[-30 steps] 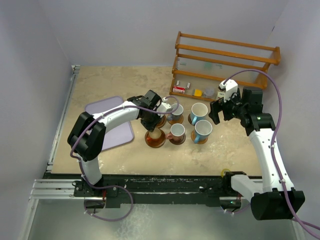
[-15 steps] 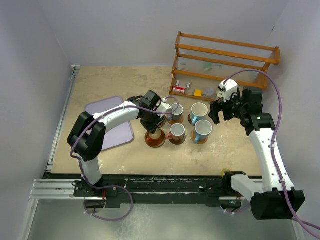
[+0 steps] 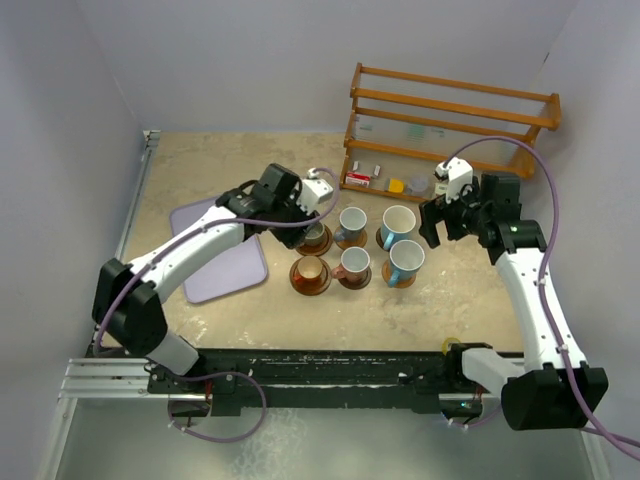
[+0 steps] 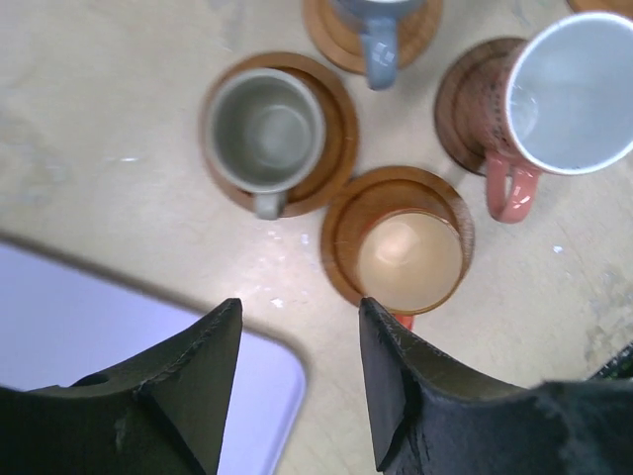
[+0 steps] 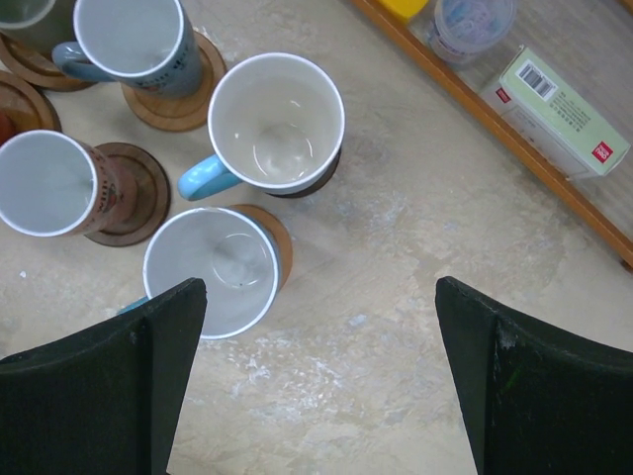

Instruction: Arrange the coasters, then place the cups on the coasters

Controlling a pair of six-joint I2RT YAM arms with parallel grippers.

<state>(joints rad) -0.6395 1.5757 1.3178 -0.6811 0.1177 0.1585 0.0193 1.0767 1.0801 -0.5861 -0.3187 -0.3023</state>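
On coaster (image 4: 336,148), grey-green cup (image 4: 265,131), handle toward left pincer (image 4: 299,309)

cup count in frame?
6, in two rows. Back row, left to right: grey-green cup, pale blue cup, back large cup. Front row: copper-orange cup, pink cup, front large cup. None look hidden.

Cups (image 3: 408,258): six. Coasters (image 3: 311,289): six. Lavender tray (image 3: 225,270): one. Wooden rack (image 3: 455,83): one.

Left gripper (image 4: 299,315): I see its jaws apart, empty, pointing down.
Right gripper (image 5: 318,295): I see jaws wide, empty.
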